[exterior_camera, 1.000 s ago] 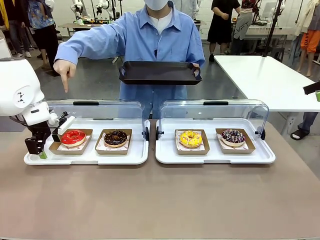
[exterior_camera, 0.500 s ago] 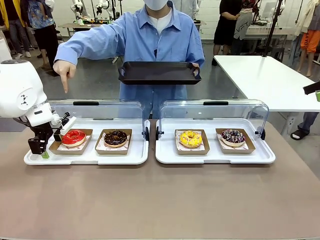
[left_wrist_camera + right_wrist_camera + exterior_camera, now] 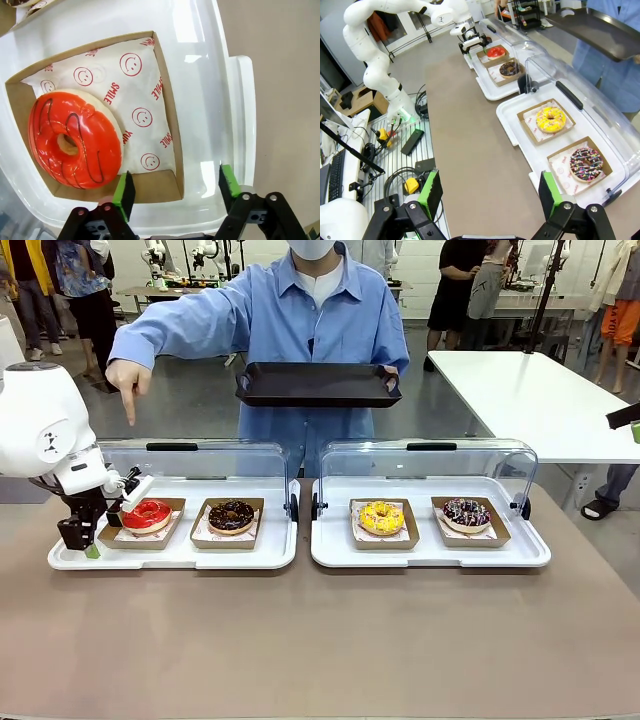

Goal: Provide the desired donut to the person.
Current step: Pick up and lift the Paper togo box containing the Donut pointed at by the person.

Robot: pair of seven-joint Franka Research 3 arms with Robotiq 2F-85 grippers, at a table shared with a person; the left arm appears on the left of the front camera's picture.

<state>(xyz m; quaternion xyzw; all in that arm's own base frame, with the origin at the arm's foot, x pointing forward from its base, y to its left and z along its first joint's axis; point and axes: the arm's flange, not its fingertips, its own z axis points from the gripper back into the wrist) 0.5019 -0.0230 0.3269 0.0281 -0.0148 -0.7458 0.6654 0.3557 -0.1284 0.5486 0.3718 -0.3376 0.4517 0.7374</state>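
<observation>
The person (image 3: 315, 310) in a light blue shirt points a hand (image 3: 128, 380) down at the red-glazed donut (image 3: 147, 513) and holds a black tray (image 3: 320, 385) in the other hand. That donut (image 3: 75, 139) lies on smiley paper in a brown cardboard box (image 3: 169, 120) at the left end of the left white tray (image 3: 200, 552). My left gripper (image 3: 100, 532) hangs at the box's outer end. Its fingers (image 3: 124, 192) are apart, one over the box's edge and one over the tray rim; the left gripper (image 3: 176, 187) is open. My right gripper (image 3: 490, 192) is open, high over the table's near side.
A chocolate donut (image 3: 231, 515) shares the left tray. The right tray (image 3: 430, 555) holds a yellow donut (image 3: 381, 516) and a sprinkled chocolate donut (image 3: 466, 513). Clear lids (image 3: 200, 455) stand raised behind both trays. Bare brown tabletop (image 3: 320, 640) lies in front.
My left gripper has shifted slightly right, closer to the red donut's box. The person's pointing hand and the black tray have stayed put.
</observation>
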